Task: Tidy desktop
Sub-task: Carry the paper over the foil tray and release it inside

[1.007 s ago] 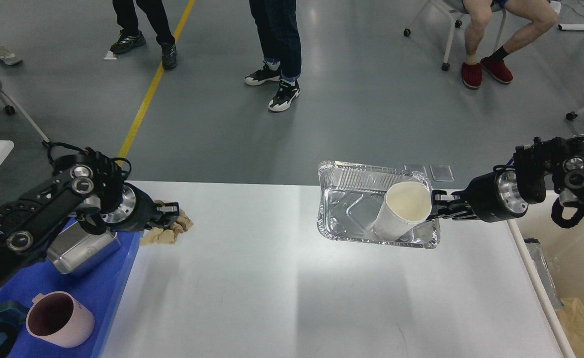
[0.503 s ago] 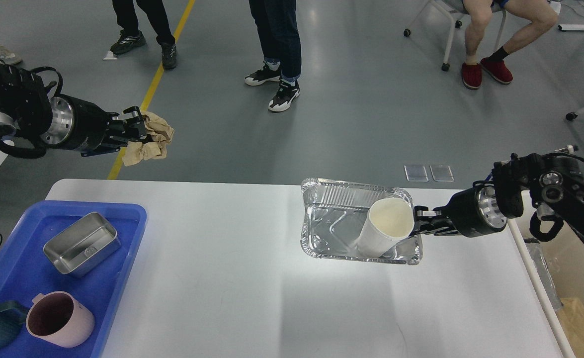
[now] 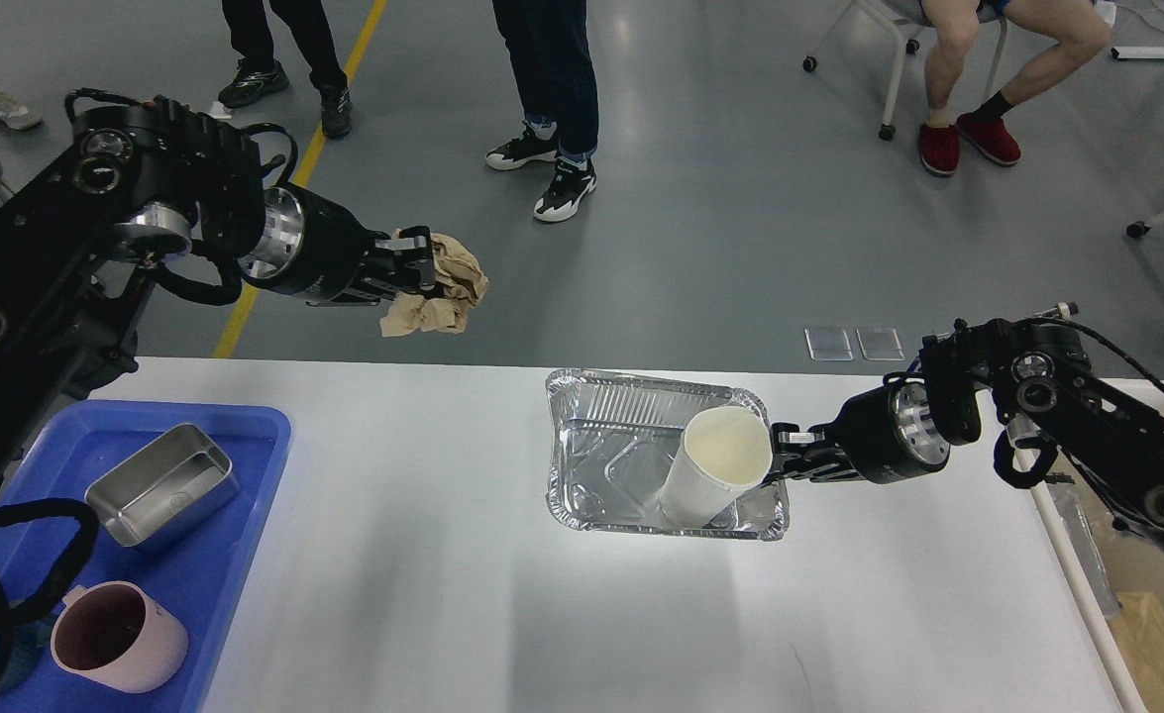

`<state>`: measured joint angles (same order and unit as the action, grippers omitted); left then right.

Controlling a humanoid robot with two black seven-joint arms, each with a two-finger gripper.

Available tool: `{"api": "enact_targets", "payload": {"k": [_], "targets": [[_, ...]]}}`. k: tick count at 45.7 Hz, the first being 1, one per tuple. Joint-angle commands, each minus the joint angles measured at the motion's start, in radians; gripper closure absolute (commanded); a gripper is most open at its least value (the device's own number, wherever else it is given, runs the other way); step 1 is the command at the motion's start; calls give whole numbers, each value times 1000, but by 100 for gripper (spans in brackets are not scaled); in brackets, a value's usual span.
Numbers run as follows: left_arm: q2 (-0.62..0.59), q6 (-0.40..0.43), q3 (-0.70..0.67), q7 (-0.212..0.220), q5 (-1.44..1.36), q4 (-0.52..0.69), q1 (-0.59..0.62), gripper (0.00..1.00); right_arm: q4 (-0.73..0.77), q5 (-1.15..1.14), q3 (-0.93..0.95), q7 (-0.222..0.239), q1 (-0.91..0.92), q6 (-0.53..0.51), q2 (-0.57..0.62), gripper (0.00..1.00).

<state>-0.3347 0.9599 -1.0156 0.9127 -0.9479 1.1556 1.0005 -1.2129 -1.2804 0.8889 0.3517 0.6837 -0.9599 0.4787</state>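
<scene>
Worktop [image 3: 502, 614] clutter: left fingers [image 3: 421, 265] clamped crumpled paper [image 3: 443, 297]; right fingers [image 3: 788, 451] pinched foil tray [image 3: 601, 446], whose paper cup [image 3: 712, 475] might topple.

My desktop [image 3: 502, 614] is a broad white top, smooth and a little glossy, with a rounded far-left corner; at its left end lies a blue tray [image 3: 245, 515], which carries a steel rectangular tin [image 3: 160, 485] and a pink mug [image 3: 118, 637]; a dark blue-green cup sits at the tray's near-left corner, mostly cut off by the edge of view; right of centre is a foil tray [image 3: 611, 446], with a white paper cup [image 3: 715, 475] leaning tilted inside it; whether the foil tray rests on the top I cannot tell.
</scene>
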Motion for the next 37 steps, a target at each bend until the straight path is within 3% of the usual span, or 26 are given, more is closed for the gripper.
{"api": "enact_targets", "payload": {"k": [1,18,24,37], "targets": [[77,0,2,0,-2,-5,10,96,21,-5,-18,6,8,0,-26,100],[278,-21,17,1,-18,-39,38,95,30,-10,-25,13,31,0,-49,100],[301,-40,107,2,-11,-37,35,95,36,-8,-24,13,45,0,-49,100],[329,-43,147,3,-11,-37,12,95,36,-8,-24,13,45,0,-48,100]]}}
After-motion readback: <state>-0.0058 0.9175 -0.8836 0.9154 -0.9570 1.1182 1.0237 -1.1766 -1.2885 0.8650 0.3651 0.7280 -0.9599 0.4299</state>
